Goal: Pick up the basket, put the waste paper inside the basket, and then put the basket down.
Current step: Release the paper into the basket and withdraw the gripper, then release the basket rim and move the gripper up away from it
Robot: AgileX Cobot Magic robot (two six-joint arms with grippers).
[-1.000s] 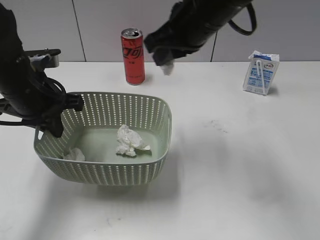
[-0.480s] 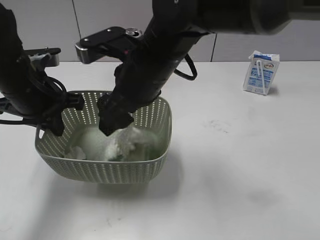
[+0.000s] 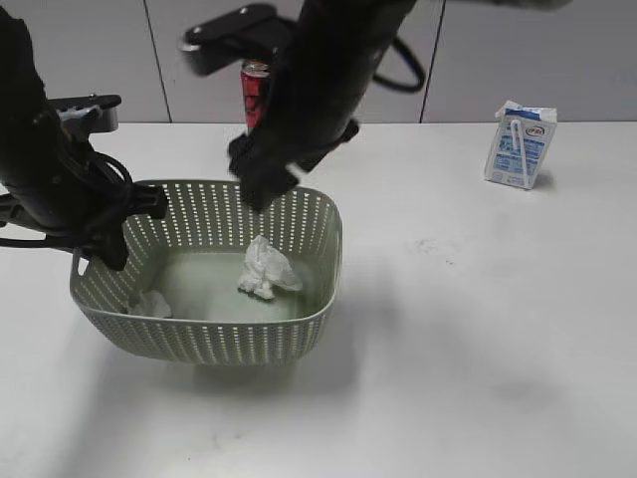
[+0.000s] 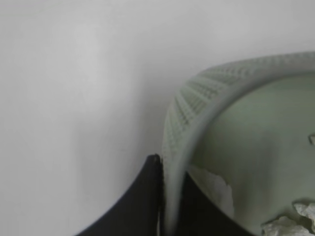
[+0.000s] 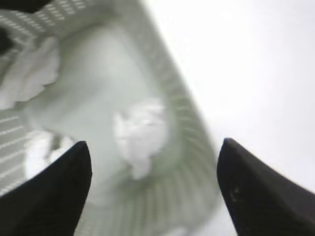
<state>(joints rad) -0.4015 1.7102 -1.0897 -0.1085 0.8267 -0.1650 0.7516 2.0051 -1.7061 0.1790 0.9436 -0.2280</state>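
The pale green basket [image 3: 219, 344] hangs a little above the table, held by its left rim. My left gripper [image 3: 105, 249] is shut on that rim; in the left wrist view the rim [image 4: 197, 103] runs between the two black fingers of the gripper [image 4: 171, 167]. White waste paper wads lie inside: one in the middle [image 3: 265, 269], one in the left corner [image 3: 151, 304]. My right gripper [image 3: 261, 184] is open and empty over the basket's back rim. The right wrist view shows the gripper [image 5: 153, 143] with its jaws wide apart above the wads [image 5: 140, 132] and the basket's wall [image 5: 162, 206].
A red drink can [image 3: 253, 85] stands at the back, partly hidden by my right arm. A blue-and-white carton [image 3: 520, 145] stands at the back right. The white table [image 3: 478, 349] stretches to the right and front of the basket.
My right gripper came down into the basket with a paper wad, let it go and has risen out open. The wad now lies in the basket. The left gripper still holds the rim.
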